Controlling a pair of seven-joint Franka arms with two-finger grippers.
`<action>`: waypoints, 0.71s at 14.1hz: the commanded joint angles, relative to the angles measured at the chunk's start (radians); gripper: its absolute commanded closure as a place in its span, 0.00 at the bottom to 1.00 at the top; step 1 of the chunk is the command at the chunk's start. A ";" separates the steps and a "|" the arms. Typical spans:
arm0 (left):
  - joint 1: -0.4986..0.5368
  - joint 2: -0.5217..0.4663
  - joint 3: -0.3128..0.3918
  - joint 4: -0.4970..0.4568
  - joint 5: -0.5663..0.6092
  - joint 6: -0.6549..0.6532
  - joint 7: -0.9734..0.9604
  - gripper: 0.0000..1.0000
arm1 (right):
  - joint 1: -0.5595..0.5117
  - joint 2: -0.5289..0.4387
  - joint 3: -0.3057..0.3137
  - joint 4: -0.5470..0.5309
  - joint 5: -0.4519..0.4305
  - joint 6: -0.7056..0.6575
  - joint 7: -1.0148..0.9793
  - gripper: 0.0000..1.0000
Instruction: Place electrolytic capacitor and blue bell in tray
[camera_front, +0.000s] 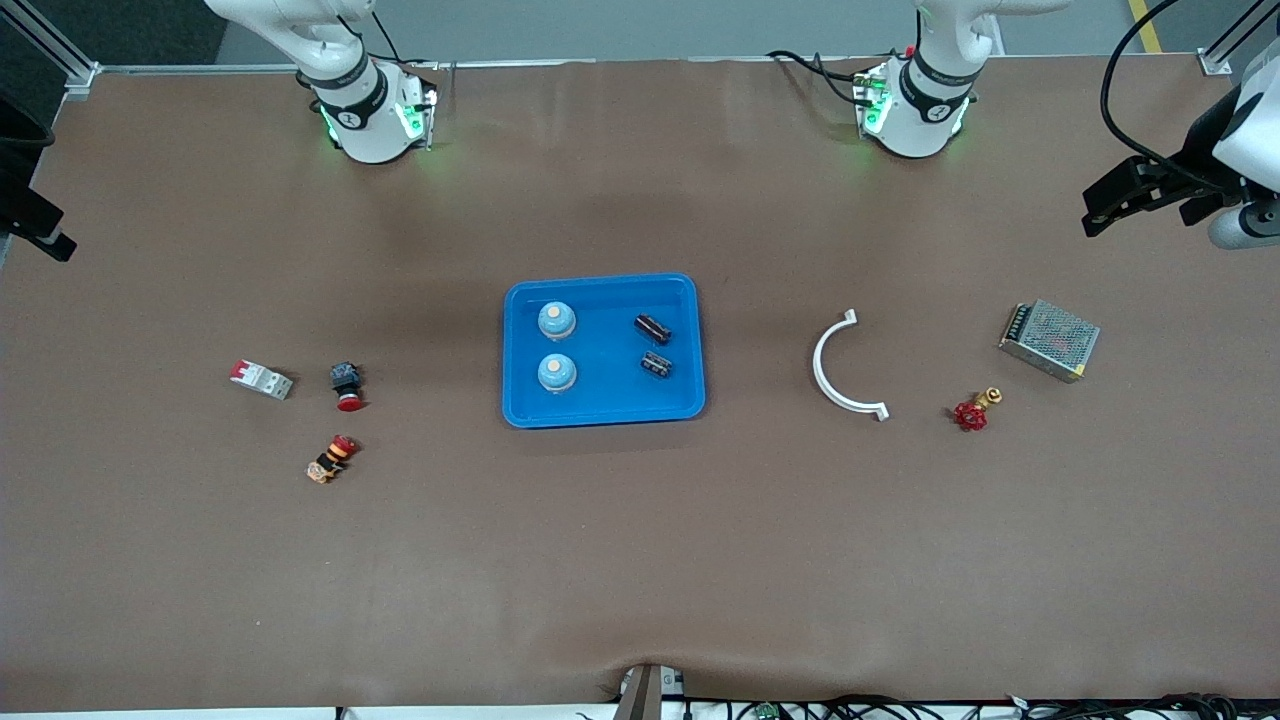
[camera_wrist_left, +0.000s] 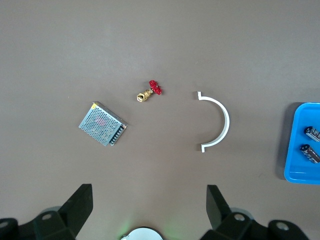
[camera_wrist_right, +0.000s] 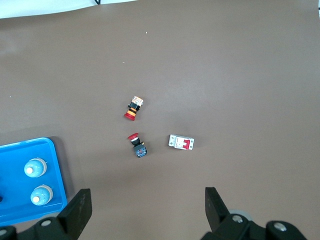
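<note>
The bright blue tray (camera_front: 520, 410) lies at the table's middle. In it stand two blue bells (camera_front: 556, 320) (camera_front: 557, 372) toward the right arm's end, and two black electrolytic capacitors (camera_front: 653, 328) (camera_front: 656, 364) lie toward the left arm's end. The left wrist view shows the tray's edge (camera_wrist_left: 295, 175) and both capacitors (camera_wrist_left: 312, 133). The right wrist view shows the tray (camera_wrist_right: 15, 150) and both bells (camera_wrist_right: 33, 168). My left gripper (camera_wrist_left: 150, 200) is open and empty, high over the table's left-arm end (camera_front: 1105, 205). My right gripper (camera_wrist_right: 148, 200) is open and empty, high over the right-arm end.
A white curved bracket (camera_front: 840, 370), a red-handled brass valve (camera_front: 972, 412) and a metal mesh power supply (camera_front: 1050, 340) lie toward the left arm's end. A white and red circuit breaker (camera_front: 262, 379) and two red push buttons (camera_front: 346, 386) (camera_front: 331, 459) lie toward the right arm's end.
</note>
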 joint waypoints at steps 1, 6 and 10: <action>0.006 -0.013 0.000 0.003 -0.010 -0.013 0.020 0.00 | 0.020 0.052 -0.006 0.063 -0.002 -0.027 0.016 0.00; 0.010 -0.014 0.001 0.012 -0.010 -0.013 0.021 0.00 | 0.021 0.063 0.004 0.060 0.016 -0.027 0.067 0.00; 0.007 -0.011 0.004 0.018 -0.005 -0.013 0.017 0.00 | 0.023 0.083 0.021 0.053 0.029 -0.070 0.059 0.00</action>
